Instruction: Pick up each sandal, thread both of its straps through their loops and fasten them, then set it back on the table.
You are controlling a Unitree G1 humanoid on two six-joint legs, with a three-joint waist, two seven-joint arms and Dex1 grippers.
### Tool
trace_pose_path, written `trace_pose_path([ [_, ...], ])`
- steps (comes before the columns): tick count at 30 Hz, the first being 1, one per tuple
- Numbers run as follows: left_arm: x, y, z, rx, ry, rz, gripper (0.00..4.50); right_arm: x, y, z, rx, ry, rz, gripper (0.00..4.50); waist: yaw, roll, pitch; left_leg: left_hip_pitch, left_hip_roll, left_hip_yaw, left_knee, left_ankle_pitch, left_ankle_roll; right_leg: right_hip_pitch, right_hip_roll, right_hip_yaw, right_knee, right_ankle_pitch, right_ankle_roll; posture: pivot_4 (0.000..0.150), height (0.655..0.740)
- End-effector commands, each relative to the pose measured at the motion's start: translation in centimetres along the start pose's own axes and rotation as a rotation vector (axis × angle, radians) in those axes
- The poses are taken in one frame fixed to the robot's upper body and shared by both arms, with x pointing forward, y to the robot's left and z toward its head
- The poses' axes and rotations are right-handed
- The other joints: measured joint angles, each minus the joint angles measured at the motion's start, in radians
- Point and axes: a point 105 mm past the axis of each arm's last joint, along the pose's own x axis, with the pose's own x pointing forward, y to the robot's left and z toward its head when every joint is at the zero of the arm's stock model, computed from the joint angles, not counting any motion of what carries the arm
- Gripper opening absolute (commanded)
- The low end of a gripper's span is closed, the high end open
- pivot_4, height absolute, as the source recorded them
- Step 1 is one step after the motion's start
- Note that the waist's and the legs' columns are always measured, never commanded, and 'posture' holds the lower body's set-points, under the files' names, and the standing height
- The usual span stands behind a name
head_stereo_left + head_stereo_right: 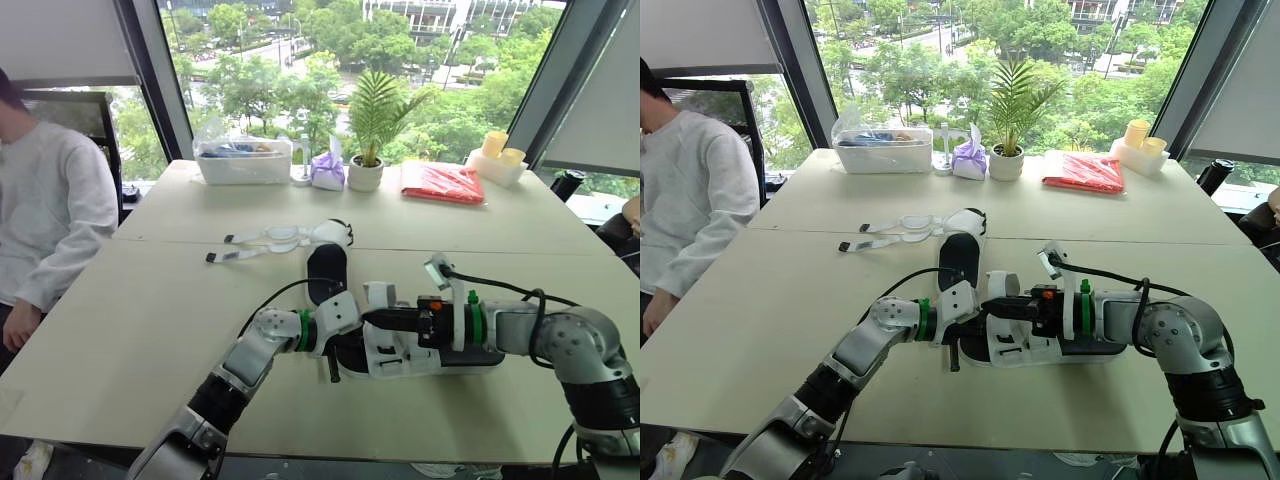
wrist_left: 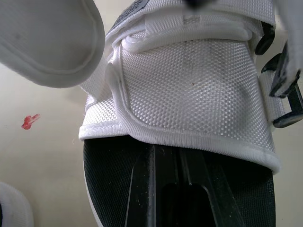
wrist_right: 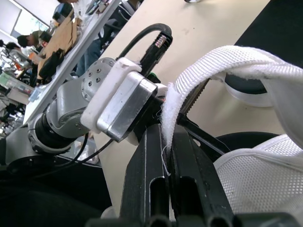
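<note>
The sandal being worked on [image 1: 412, 356], black-soled with white mesh straps, sat near the front edge of the desk [image 1: 130, 330], lengthwise between the robot's two grippers; from where I stood I couldn't make out whether the sole rested flat on the surface. The right gripper [image 3: 163, 142] came in from the right and was clamped tight on one white strap [image 3: 222, 61], which arched up and away from the sandal's mesh upper. The left gripper [image 1: 334, 362] was pressed in at the sandal's other end, right against the black sole and the mesh band, and it was closed. Just behind them, further in on the desk, lay the second sandal [image 1: 326, 262], with its two loose straps [image 1: 258, 240] spread out flat toward the robot's left. Along the far edge by the window stood a clear plastic bin [image 1: 245, 160], a small purple and white bag [image 1: 328, 170], a potted plant [image 1: 367, 150], a red bag [image 1: 443, 183] and some yellow cups [image 1: 505, 155]. A person in a light grey sweatshirt [image 1: 45, 210] sat beside the desk on the robot's left.
</note>
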Motion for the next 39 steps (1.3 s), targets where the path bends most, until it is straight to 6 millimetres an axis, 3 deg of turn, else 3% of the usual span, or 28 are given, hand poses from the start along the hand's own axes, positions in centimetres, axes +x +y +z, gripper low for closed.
trace_pose_path([
  [1,0.1,-0.5,-0.8,-0.018,0.025,-0.002,0.0,-0.1,-0.1,-0.2,-0.004,0.009,0.008,0.05,0.0,0.0,0.0,0.0,0.0,0.0,0.0,0.0,0.0,0.0,0.0,0.0,0.0,0.0,0.0,0.15,0.74],
  [8,0.0,-0.6,-0.9,-0.025,0.027,0.004,0.0,-0.4,-1.8,-2.0,-0.01,0.066,-0.068,0.05,-0.001,0.0,0.0,0.0,0.0,0.0,0.0,0.0,0.0,0.0,0.0,0.0,0.0,0.0,0.0,0.15,0.74],
  [17,0.1,-0.8,-0.9,-0.023,0.026,-0.004,0.0,-0.7,-3.9,-2.8,-0.125,0.109,-0.201,0.05,0.0,0.0,0.0,0.001,0.0,0.0,0.0,0.0,0.0,0.0,0.0,0.0,0.0,0.0,0.0,0.15,0.74],
  [27,0.2,-0.7,-0.9,-0.021,0.025,-0.009,0.0,-0.8,-0.4,-2.8,-0.139,0.09,-0.023,0.05,0.0,0.0,0.0,0.001,0.0,0.0,0.0,0.0,0.0,0.0,0.0,0.0,0.0,0.0,0.0,0.15,0.74],
  [39,0.2,-0.7,-1.0,-0.026,0.027,-0.005,0.0,-0.5,0.0,-4.0,-0.265,0.152,-0.039,0.05,0.0,0.0,0.0,0.001,0.0,0.0,0.0,0.0,0.0,0.0,0.0,0.0,0.0,0.0,0.0,0.15,0.74],
])
